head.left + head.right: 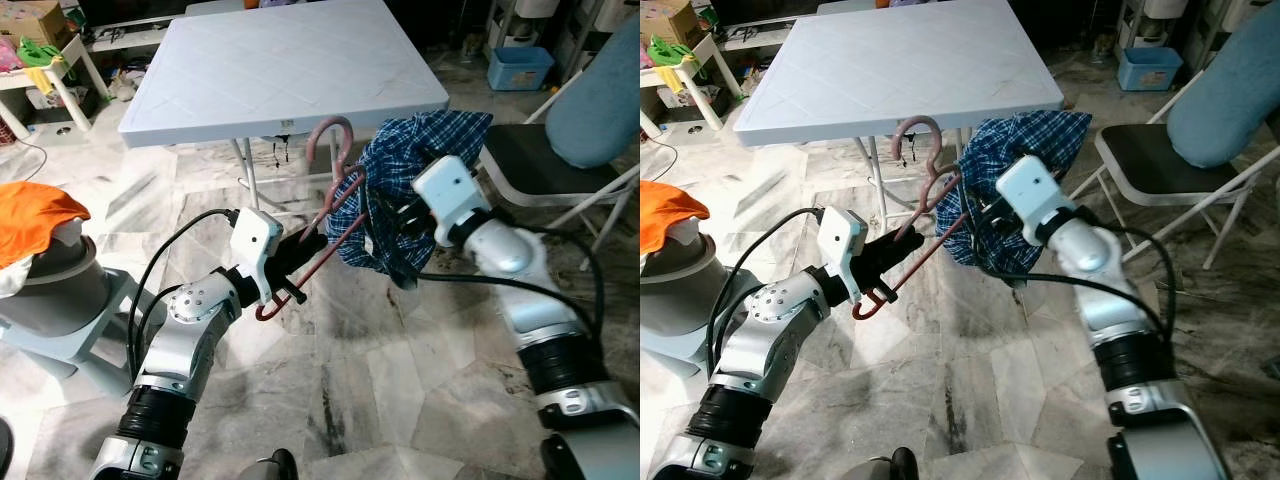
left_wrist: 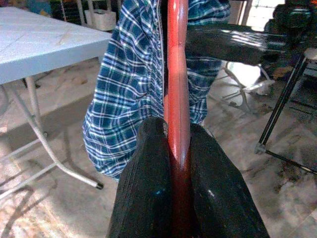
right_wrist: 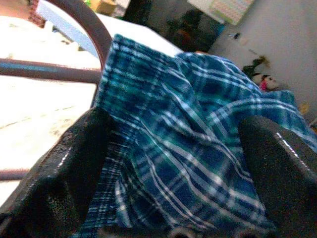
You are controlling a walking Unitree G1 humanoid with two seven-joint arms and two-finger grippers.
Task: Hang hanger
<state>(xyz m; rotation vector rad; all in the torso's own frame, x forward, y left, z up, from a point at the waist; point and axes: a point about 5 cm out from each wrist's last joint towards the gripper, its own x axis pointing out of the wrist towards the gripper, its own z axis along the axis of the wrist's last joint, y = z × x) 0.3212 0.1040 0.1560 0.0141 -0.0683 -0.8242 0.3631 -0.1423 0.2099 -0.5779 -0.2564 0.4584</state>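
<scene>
Left tool (image 1: 300, 250) is my anchor: its two black fingers (image 2: 148, 183) are clamped together on the upper sloping arm of the dark red plastic hanger (image 1: 335, 205), which runs up between them in the left wrist view. That hanger is held in the air above the marbled tile floor (image 1: 360, 400), just in front of the near edge of the pale blue square folding surface (image 1: 290, 70), with its pink curved hook (image 1: 330, 135) pointing up beside that edge. Draped on the hanger's far end is a blue-and-white plaid cloth garment (image 1: 420, 180). My right tool (image 3: 173, 163) is at that garment with its fingers (image 3: 64, 168) spread apart, the plaid fabric lying between them. Off to my right stands a folding chair with a black seat (image 1: 530, 160). At my left I see an orange cloth (image 1: 35, 215) heaped on a grey stand.
</scene>
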